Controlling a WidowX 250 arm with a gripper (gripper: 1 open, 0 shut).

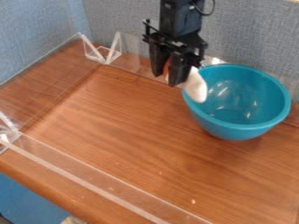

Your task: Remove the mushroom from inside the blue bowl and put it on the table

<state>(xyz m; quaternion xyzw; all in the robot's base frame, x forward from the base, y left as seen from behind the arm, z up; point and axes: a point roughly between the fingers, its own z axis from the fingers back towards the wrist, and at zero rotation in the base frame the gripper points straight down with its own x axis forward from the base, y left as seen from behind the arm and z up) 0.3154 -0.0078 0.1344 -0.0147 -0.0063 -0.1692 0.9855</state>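
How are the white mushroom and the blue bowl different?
The small cream-white toy mushroom is little, while the deep, round teal-blue bowl is much bigger. The mushroom is held by the black gripper; the bowl sits on the brown wooden table. Both look smooth.
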